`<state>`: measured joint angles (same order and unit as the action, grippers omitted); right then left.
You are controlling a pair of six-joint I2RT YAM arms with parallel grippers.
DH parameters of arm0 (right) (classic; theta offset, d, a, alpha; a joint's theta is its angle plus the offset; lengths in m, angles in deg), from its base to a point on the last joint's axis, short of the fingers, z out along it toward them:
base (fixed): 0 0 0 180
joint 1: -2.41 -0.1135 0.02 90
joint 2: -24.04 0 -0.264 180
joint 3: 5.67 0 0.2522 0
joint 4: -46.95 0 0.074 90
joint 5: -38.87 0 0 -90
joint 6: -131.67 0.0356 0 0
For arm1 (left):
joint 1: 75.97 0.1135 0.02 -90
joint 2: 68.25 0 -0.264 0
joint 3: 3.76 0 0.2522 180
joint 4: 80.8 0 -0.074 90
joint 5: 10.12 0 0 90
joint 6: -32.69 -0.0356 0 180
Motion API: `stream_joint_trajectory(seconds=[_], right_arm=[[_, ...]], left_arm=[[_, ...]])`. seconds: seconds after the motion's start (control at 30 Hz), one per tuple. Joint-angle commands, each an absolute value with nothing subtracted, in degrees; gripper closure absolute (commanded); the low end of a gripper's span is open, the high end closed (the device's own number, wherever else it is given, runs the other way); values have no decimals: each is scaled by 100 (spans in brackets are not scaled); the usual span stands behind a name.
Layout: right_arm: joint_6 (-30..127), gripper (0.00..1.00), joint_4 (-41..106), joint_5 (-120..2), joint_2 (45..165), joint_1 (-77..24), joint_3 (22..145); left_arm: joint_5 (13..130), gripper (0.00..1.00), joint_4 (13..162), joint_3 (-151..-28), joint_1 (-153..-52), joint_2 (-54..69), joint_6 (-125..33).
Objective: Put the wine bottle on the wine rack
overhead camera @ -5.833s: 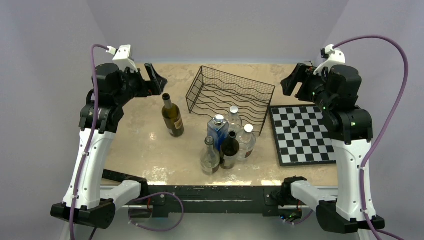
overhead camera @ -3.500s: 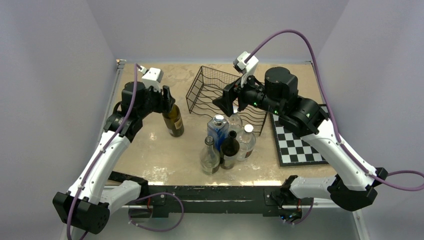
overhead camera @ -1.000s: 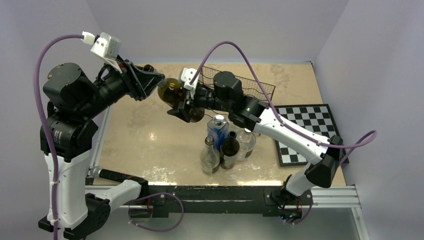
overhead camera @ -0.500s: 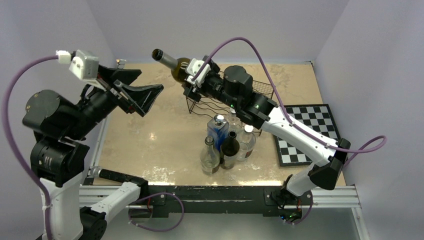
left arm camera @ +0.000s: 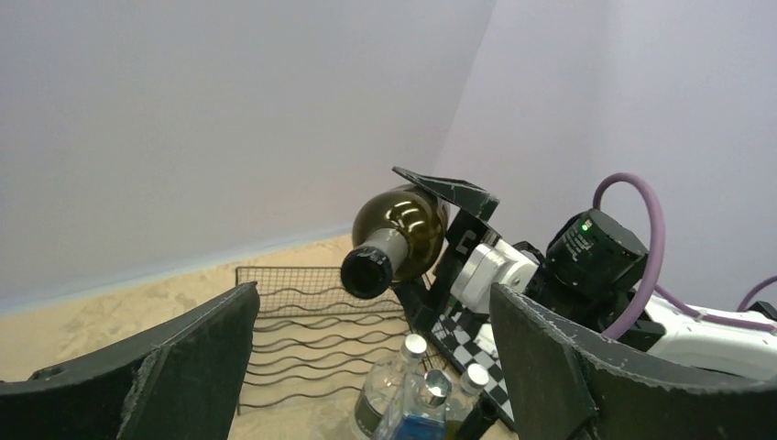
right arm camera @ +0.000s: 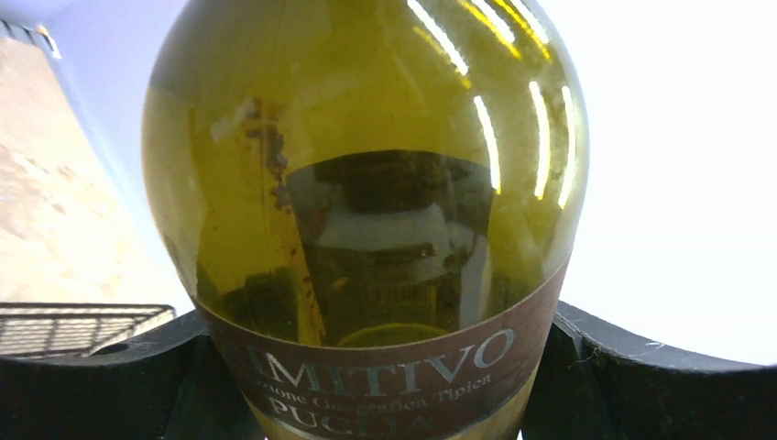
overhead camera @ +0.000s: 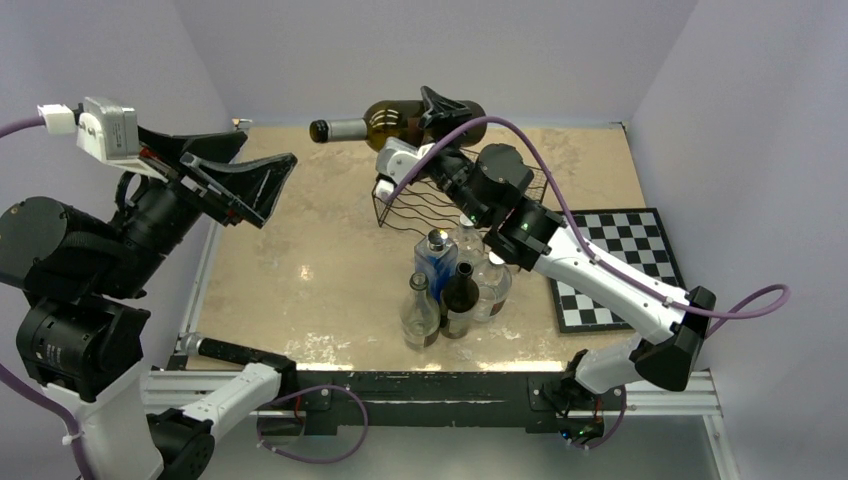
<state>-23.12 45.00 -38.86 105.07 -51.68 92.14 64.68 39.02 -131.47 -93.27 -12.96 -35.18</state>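
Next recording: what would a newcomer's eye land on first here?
The wine bottle, held sideways in the air by the right pincer above the rack, neck pointing left. The left pincer gapes open and empty near the table's left edge. Upright bottles cluster before the rack.

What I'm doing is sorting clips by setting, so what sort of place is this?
Probably a robot test booth: two arms mounted at a table, plain lilac walls, grouped bottles.
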Motion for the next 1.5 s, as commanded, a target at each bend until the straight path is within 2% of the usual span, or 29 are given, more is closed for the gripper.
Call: stream_joint_trajectory(seconds=[0.0, 0.2, 0.43, 0.7, 0.93, 1.13, 1.33, 1.47], right_arm=[[-3768, 100, 6206, -4162, 10302, -5209, 8968], [-4350, 100, 6549, -4518, 10270, -5305, 8677], [-4686, 100, 6619, -5027, 10183, -5416, 8445], [-4857, 100, 6470, -5407, 9966, -5437, 8119], [-4924, 100, 6475, -5435, 10000, -5438, 8125], [-4945, 100, 6591, -5443, 10082, -5480, 8134], [-4975, 100, 6391, -5360, 10129, -5600, 8200], [-5089, 100, 6287, -5304, 10185, -5665, 8226]], left_arm=[[6119, 1, 3369, -13344, -9311, -999, -3193], [5302, 4, 2777, -13386, -9311, -418, -3419], [5247, 7, 2419, -12962, -9311, -347, -4107], [4694, 27, 1806, -12828, -9311, -234, -4949], [4160, 29, 1795, -12337, -9311, -438, -5337], [4172, 41, 1818, -12180, -9313, -311, -5369], [4298, 39, 1776, -12127, -9363, -238, -5458], [4439, 24, 1746, -12180, -9363, -197, -5474]])
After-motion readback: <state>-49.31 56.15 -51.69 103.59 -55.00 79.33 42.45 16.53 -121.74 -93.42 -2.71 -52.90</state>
